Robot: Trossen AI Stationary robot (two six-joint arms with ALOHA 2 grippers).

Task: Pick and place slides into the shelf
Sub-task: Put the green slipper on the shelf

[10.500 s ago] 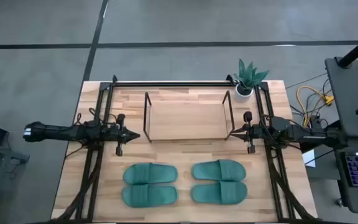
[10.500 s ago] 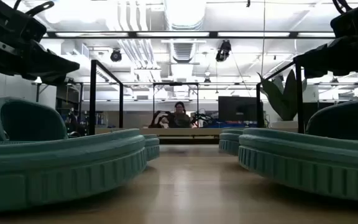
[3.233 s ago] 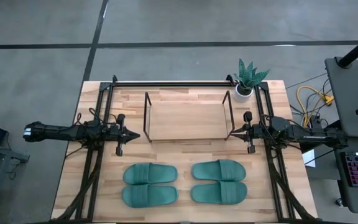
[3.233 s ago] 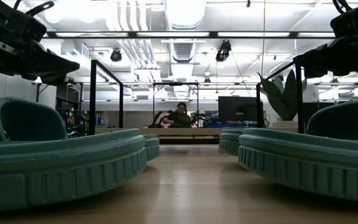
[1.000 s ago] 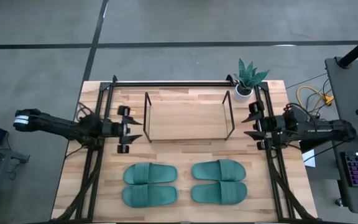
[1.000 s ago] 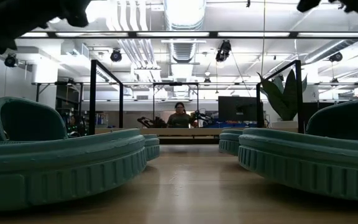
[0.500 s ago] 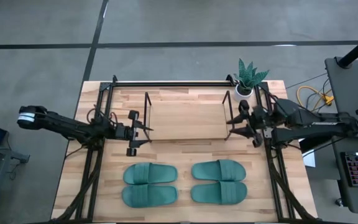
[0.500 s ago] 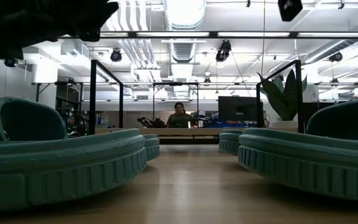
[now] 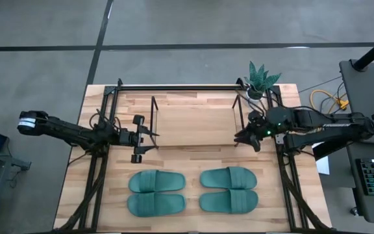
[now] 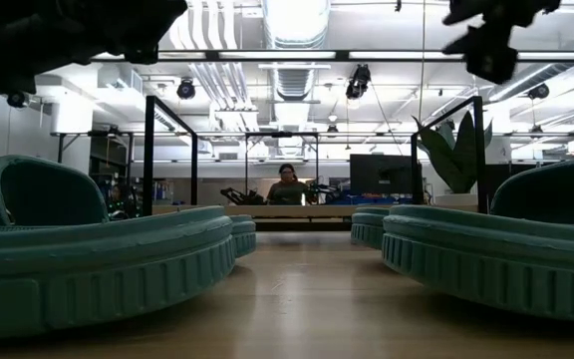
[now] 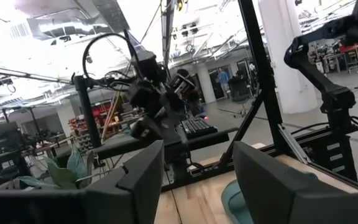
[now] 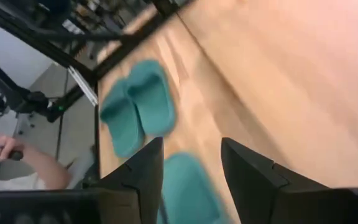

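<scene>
Lower centre of the high view: four teal slides, flat on the table [image 9: 76, 188] in two pairs, the left pair one above the other [image 9: 156, 181] [image 9: 156, 205] and the right pair likewise [image 9: 228, 177] [image 9: 228, 201], all untouched and well apart from either gripper. Upper centre: shelf [image 9: 195, 125], black rod end frames upright at left and right, wood base bare, no slide in it. Upper right: potted plant [image 9: 260, 79] at the table's back corner, just beyond the shelf's right end frame. Left of centre: left gripper [image 9: 141, 136], level with the shelf's left end frame and above the left pair in the frame; its wrist view shows the two fingers [image 11: 142, 180] spread with a clear gap, nothing between them. Right of centre: right gripper [image 9: 245, 138], just beside the shelf's right end frame and above the right pair; its wrist view looks down on the wood with fingers [image 12: 143, 171] parted and empty, slides visible beyond them. Low view: soles of the slides fill both lower sides, a person sits far back in the room. Step in hand, as judged: approach to the first pick, no slide yet lifted, task at its start. Next move calls for each arm to drop toward the near pair, line its open jaws over a strap or sole edge, and close before lifting toward the shelf, clearing the thin end rods on the way in.
</scene>
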